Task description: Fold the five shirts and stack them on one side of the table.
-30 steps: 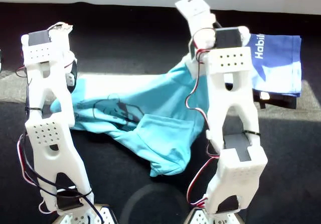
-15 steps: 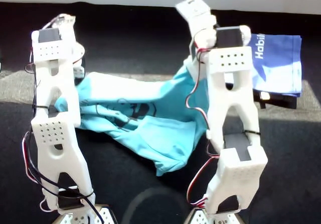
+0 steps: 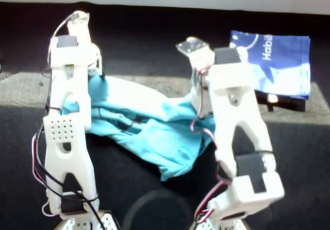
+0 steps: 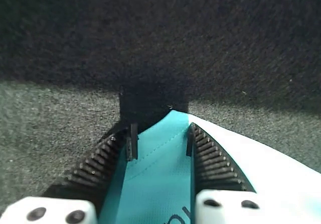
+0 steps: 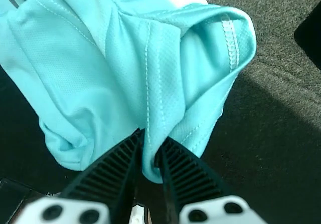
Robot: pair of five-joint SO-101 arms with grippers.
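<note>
- With the teal shirt [image 3: 154, 132] held in the right gripper, both arms hang over the middle of the table [image 3: 144, 34].
- Left gripper [image 4: 160, 133]: jaws part open around a flat edge of the teal shirt, with cloth filling the gap between them.
- Right gripper [image 5: 150, 139]: jaws pinched tight on a fold near a stitched hem, and the rest hangs bunched below.
- The teal shirt is held by the right gripper only, sagging and crumpled in the middle, its lower part resting on the table. It is not yet folded.
- A blue shirt [image 3: 278, 65] lies folded flat at the far right side, where the stack seems to begin.
- A dark item [image 3: 286, 103] lies under its near edge; I cannot tell whether it is another shirt.
- My judgement: the task is at an early stage, with one or two shirts done, the teal one in hand and the others to follow.
</note>
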